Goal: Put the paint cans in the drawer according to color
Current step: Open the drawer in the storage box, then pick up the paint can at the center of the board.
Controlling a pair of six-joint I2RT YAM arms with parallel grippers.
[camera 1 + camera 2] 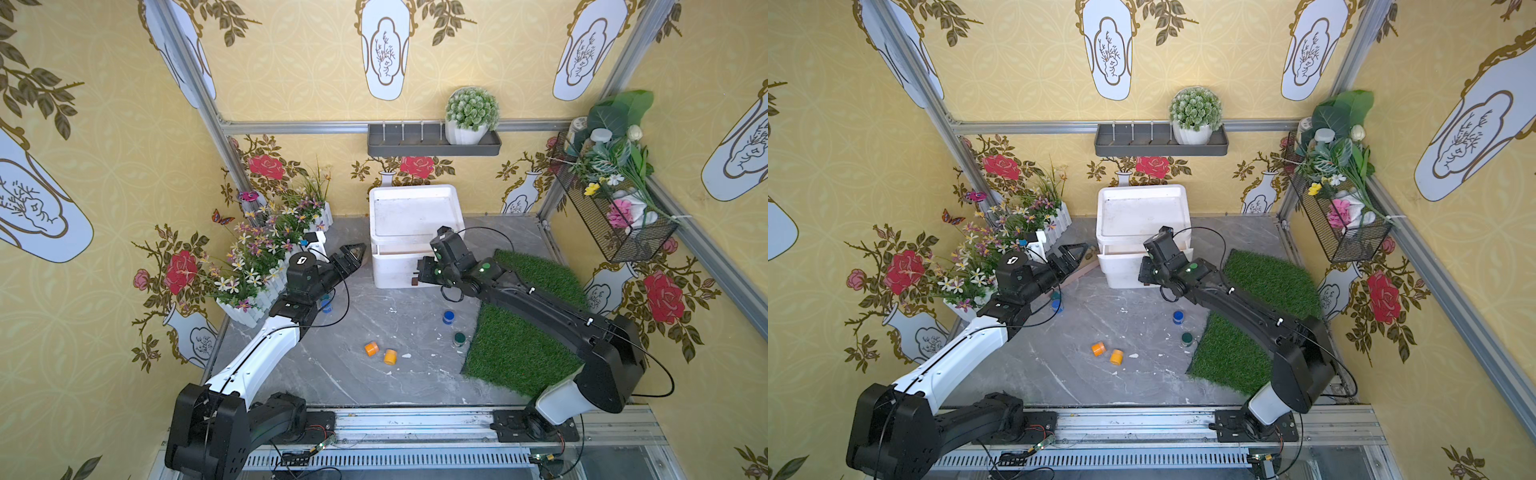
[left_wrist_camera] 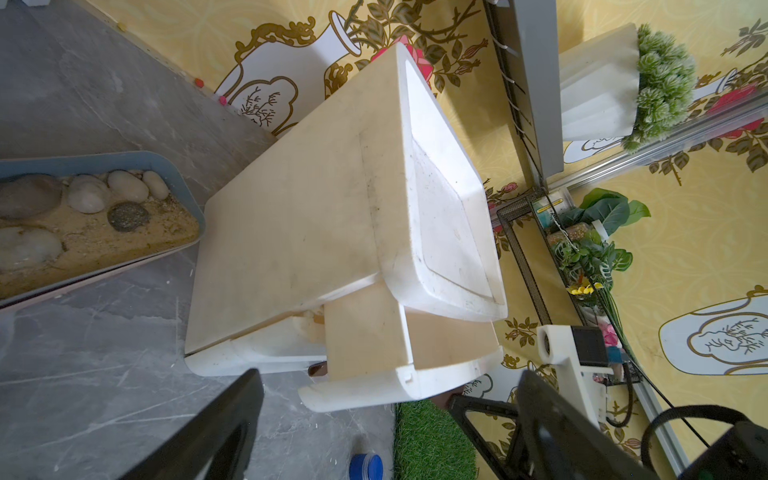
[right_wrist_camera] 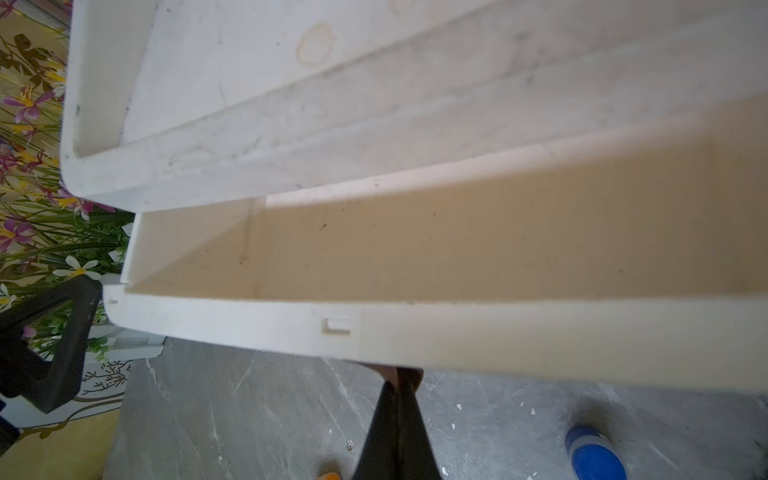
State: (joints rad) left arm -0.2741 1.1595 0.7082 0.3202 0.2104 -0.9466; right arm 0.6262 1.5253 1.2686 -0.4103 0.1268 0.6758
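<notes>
Tabletop (image 1: 353, 374): white drawer unit (image 1: 415, 216) sits mid back edge, grass mat (image 1: 519, 345) runs along the right edge. Top drawer (image 3: 457, 249) is out a little. Your right fingers (image 3: 397, 399) are clamped shut on its brown handle (image 3: 411, 376). Left fingers (image 1: 355, 254) are spread wide, holding nothing, hanging just left of the unit. Cans on the tabletop: orange can (image 1: 371, 348) just beside second orange can (image 1: 390, 356), toward the front middle; blue can (image 1: 448, 317) and dark green can (image 1: 459, 338) by the mat's left edge; second blue can (image 1: 326, 306) part-hidden under the left arm.
</notes>
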